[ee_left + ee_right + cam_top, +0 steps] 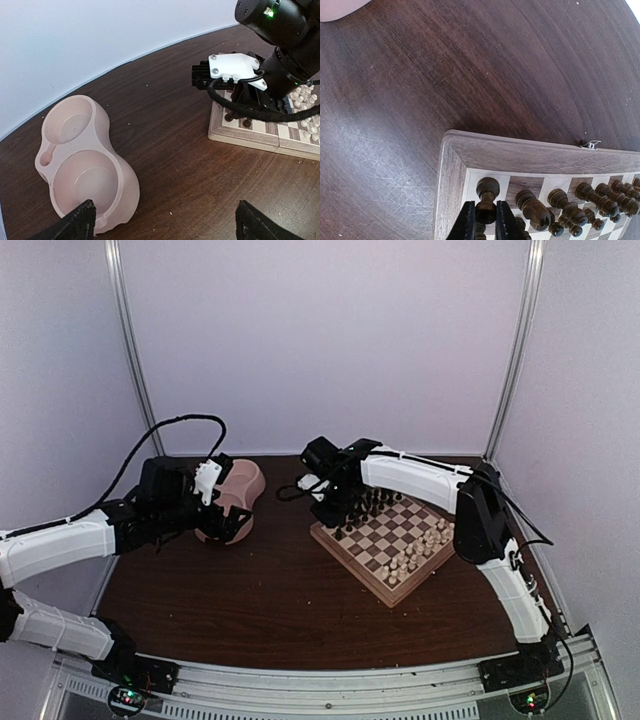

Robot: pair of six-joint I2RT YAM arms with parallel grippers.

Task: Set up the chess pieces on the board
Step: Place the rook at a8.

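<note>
Right fingers [466,225] clench a dark piece [486,192] at a corner of the board [520,156]; left fingers [75,222] spread wide

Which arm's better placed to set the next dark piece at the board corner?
Right. The right claw grips a dark piece at the board corner; the left claw hangs open by the pink bowl, off the board.

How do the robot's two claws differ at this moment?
The left gripper is spread wide with nothing between its fingers; the right gripper is closed around a dark chess piece. The left gripper hangs near the pink double bowl, off the board; the right gripper is at a corner of the board. Both have black fingers.
</note>
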